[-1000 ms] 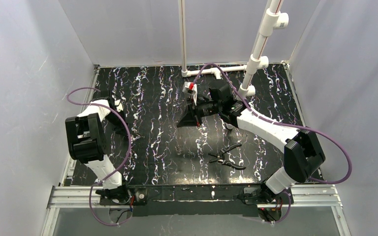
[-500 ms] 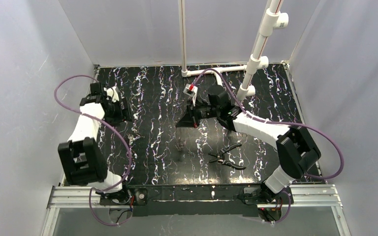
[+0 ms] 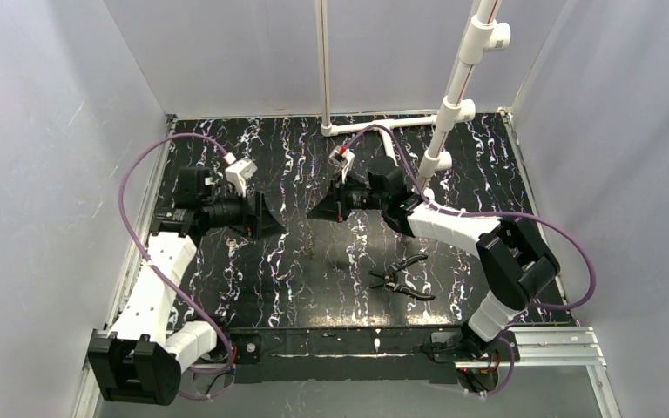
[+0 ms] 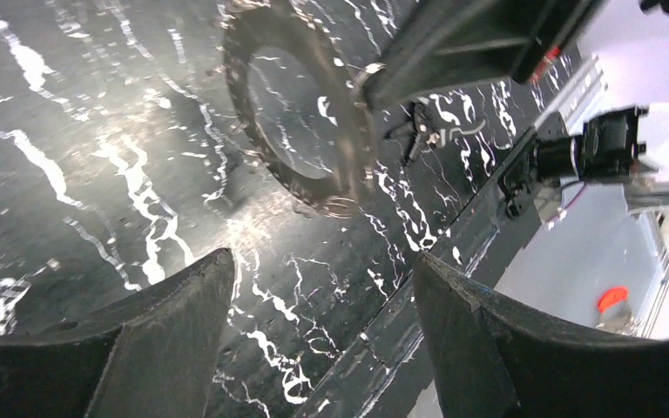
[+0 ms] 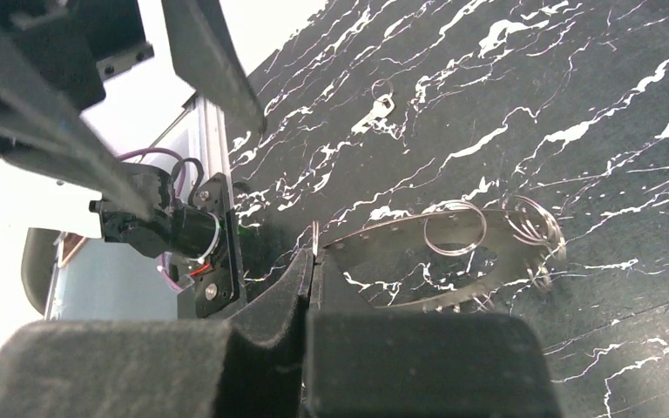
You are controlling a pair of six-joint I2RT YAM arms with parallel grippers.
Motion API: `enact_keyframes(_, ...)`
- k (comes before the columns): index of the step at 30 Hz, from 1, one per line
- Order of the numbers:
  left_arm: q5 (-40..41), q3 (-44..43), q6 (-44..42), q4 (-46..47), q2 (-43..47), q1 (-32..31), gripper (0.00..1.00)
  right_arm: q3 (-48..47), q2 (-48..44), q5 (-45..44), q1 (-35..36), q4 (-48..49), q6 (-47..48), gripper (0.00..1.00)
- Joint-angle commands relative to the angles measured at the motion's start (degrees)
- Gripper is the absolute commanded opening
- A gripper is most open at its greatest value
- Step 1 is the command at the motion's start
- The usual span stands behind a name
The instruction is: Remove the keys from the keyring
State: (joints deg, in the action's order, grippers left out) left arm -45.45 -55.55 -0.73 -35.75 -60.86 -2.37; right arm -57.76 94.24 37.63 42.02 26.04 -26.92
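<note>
Right gripper (image 5: 312,261) is pinched shut on the rim of the keyring (image 5: 370,252), its two dark fingers pressed together with the thin metal edge between them. That arm reaches in from the near right corner of the bench (image 3: 296,287) and points toward the left edge. The keyring sits near the middle of the bench, slightly toward the far edge, as a flat toothed band with a hollow centre. Several small wire rings (image 5: 453,228) hang on the side away from the fingers. Whether the keyring touches the bench cannot be told. Left gripper (image 4: 314,331) faces it from the left edge with its fingers spread wide, holding nothing and apart from the keyring. A small silvery piece that looks like a key (image 5: 381,109) lies loose on the bench nearer the left edge. Black-handled pliers (image 3: 401,279) lie toward the near edge, right of centre.
</note>
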Motion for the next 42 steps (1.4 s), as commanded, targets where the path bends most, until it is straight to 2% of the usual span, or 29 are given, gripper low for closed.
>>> enact_keyframes(1,-1.9,3.7,1.7,7.0,3.4,-6.2,0.72,0.6,1.1,-1.3,0.3,6.7,-3.1,0.01)
enact_keyframes(5,3.7,4.7,4.2,9.5,2.2,-10.9,0.67,0.7,1.1,-1.3,0.6,7.0,-3.6,0.01)
enact_keyframes(11,12.1,5.3,3.7,10.5,-0.6,-16.3,0.65,1.3,1.0,-0.8,1.4,9.1,-5.9,0.01)
enact_keyframes(20,18.8,3.3,2.9,10.4,-4.5,-17.3,0.47,1.1,1.2,0.6,4.9,8.9,-5.0,0.01)
enact_keyframes(24,20.2,3.4,2.0,10.2,-5.2,-17.5,0.35,0.4,1.6,1.1,5.2,9.0,-5.3,0.01)
enact_keyframes(31,19.9,3.2,1.0,9.0,-4.9,-17.5,0.02,-0.1,1.6,1.8,5.2,9.4,-5.5,0.01)
enact_keyframes(35,17.6,2.3,-0.7,7.0,-4.2,-17.5,0.0,-1.2,1.6,2.7,5.2,8.1,-4.3,0.03)
enact_keyframes(39,16.2,-0.2,-1.3,2.0,-4.4,-17.4,0.0,-4.0,0.8,3.1,4.8,1.2,1.1,0.41)
enact_keyframes(42,15.2,-1.0,-1.7,-1.0,-4.8,-17.2,0.0,-5.3,-0.3,3.3,4.0,-4.7,5.5,0.59)
